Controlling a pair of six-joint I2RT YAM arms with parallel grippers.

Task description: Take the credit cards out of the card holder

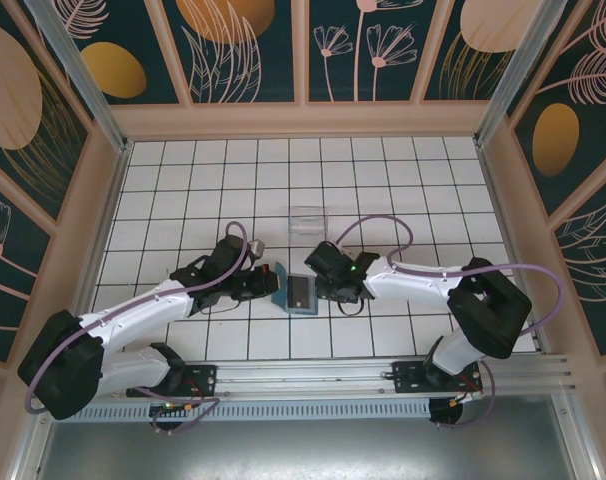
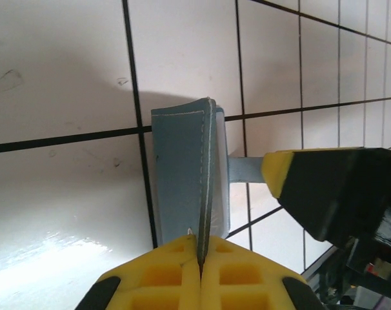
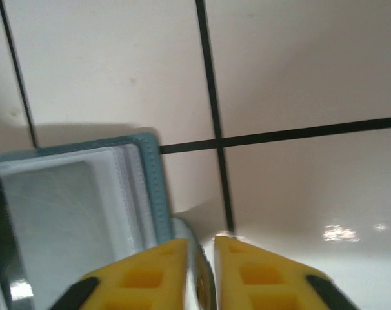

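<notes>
Left claw (image 2: 200, 244) pinches the card holder (image 2: 179, 168) flap; right claw (image 3: 200, 247) stands slightly spread astride its edge.

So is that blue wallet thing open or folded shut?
Open. The left gripper pinches one cover of the card holder, and its clear inner pockets lie uncovered.

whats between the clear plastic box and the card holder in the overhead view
Nothing: in the top external view the stretch between the clear plastic box and the card holder is bare white tiles.
</notes>
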